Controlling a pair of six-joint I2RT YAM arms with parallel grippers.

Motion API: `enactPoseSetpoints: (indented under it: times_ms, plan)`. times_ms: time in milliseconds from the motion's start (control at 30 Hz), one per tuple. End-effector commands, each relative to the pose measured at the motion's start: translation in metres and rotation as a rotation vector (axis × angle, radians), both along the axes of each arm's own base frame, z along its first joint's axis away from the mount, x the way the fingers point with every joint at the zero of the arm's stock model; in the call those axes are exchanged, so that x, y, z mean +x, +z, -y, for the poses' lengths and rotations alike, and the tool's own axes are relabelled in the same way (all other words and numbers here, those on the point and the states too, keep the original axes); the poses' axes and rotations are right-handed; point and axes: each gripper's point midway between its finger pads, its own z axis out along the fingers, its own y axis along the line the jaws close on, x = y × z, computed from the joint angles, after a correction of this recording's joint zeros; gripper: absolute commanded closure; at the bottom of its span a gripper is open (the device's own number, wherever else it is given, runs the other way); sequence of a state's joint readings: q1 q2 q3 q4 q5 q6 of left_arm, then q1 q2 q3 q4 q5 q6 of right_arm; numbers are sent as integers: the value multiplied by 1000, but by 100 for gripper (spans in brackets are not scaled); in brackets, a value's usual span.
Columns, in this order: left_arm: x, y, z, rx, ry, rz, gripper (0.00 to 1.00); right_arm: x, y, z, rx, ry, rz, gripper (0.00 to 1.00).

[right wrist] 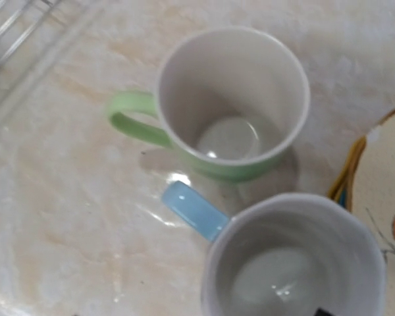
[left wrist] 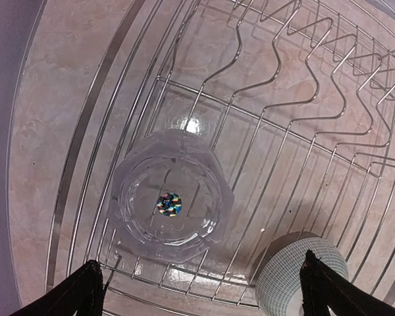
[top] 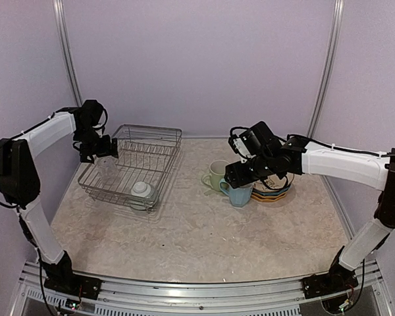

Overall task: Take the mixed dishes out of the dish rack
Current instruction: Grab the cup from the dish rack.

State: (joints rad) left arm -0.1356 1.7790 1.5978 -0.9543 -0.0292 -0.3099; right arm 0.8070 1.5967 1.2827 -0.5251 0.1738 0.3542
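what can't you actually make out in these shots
Plate stack: top view, right arm covers most; right wrist view, cut by the edge; count unclear.
Right claw: open or shut unclear, its own body hides the jaws from above, fingers almost outside its wrist view.
Small white cup: left wrist view, cut off by bottom edge.

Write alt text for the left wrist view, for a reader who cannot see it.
Seen from above, a clear glass stands upside down inside the wire dish rack, marbled table showing through the wires. A small white cup sits in the rack at lower right, and the left arm's two dark fingers, spread wide, frame the bottom edge.
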Motion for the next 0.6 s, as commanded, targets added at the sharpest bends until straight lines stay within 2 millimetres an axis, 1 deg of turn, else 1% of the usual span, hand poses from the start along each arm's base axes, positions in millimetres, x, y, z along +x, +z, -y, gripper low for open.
enactPoseSetpoints:
  times_ms: [0,67,133,267,367,467,567]
  plan:
    - [2,-14,-18,89,41,-62,1,-5,12,-10,59,40,28,26]
    - [3,-25,-18,98,40,-99,1,-6,12,-10,68,44,27,26]
    - [5,-31,-19,105,41,-121,1,-8,12,-9,76,47,30,26]
    - [13,-39,-27,154,53,-132,1,-10,14,-9,94,48,33,26]
    - [21,-46,-21,134,37,-143,3,-10,17,-10,109,50,45,26]
    - [28,-52,-22,144,35,-147,5,-10,14,-13,115,58,38,26]
    - [28,-60,-23,149,30,-167,8,-10,9,-16,117,64,23,26]
